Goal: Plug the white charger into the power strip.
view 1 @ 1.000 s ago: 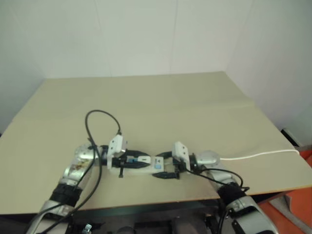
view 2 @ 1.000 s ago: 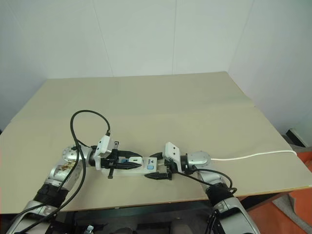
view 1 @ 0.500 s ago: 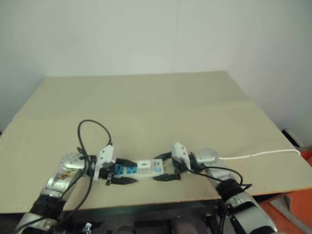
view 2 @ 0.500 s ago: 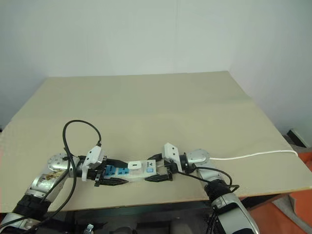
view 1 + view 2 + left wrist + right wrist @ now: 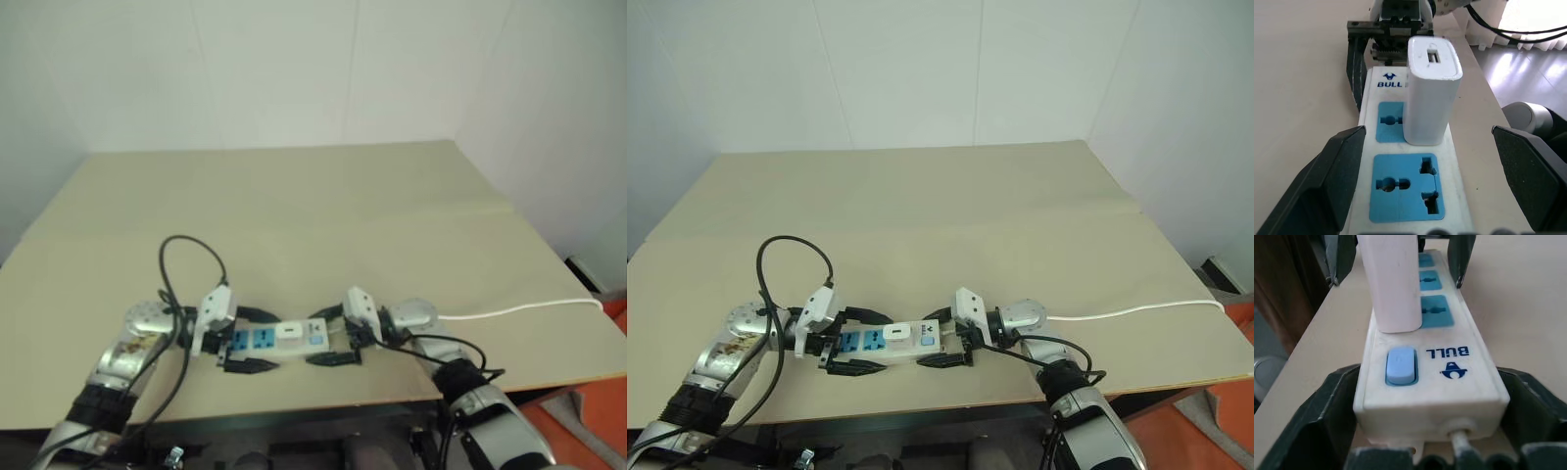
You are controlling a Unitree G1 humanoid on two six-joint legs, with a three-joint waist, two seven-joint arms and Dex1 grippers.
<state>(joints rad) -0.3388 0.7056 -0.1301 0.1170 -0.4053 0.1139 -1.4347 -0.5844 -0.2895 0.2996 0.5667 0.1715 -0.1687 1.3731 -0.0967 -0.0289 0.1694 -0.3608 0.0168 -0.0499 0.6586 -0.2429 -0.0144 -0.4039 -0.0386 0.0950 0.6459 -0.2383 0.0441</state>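
Left wrist view: one white charger (image 5: pixel 1429 93) upright in one power strip (image 5: pixel 1409 196), left gripper (image 5: pixel 1437 181) spread, right gripper (image 5: pixel 1427 431) opening around strip's end.

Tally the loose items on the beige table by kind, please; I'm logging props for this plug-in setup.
Long white rectangular power strip with blue socket faces, on the beige table: 1
Small white boxy charger, standing plugged into the strip's socket nearest the switch: 1
Thin white cable, trailing off the table's right edge: 1
Total: 3
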